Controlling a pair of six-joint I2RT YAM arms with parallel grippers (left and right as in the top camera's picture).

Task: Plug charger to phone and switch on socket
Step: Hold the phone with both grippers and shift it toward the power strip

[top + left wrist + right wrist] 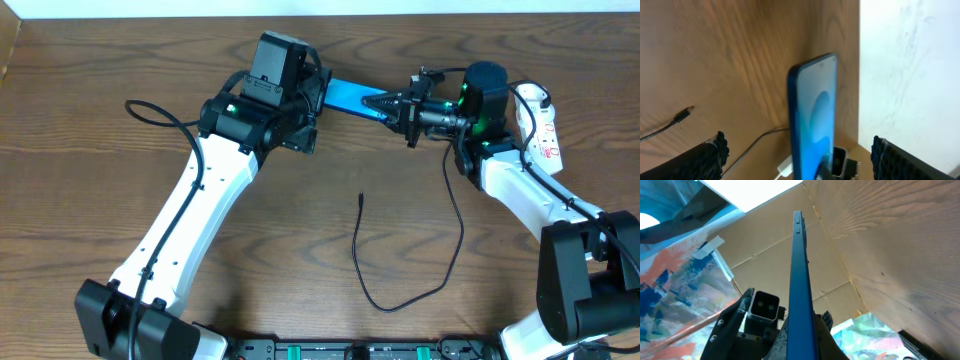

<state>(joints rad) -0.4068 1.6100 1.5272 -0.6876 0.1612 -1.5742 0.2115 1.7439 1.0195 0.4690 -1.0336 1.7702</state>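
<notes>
The phone [345, 95], slim with a bright blue screen, is held at the back of the table. My right gripper [377, 101] is shut on its right end. In the right wrist view the phone [800, 275] shows edge-on, clamped between the fingers [822, 330]. My left gripper [318, 95] is at the phone's left end, open. In the left wrist view its fingers [712, 157] stand wide apart on either side of the phone [815, 110] without touching it. The charger [357, 255] lies loose mid-table, tip [361, 198] pointing away. The white socket [547, 135] lies far right.
The right arm [520, 185] passes just left of the socket. The left arm [190, 210] crosses the table's left half. The charger's tip [685, 114] also shows at the left of the left wrist view. A white wall borders the table's far edge [400, 12].
</notes>
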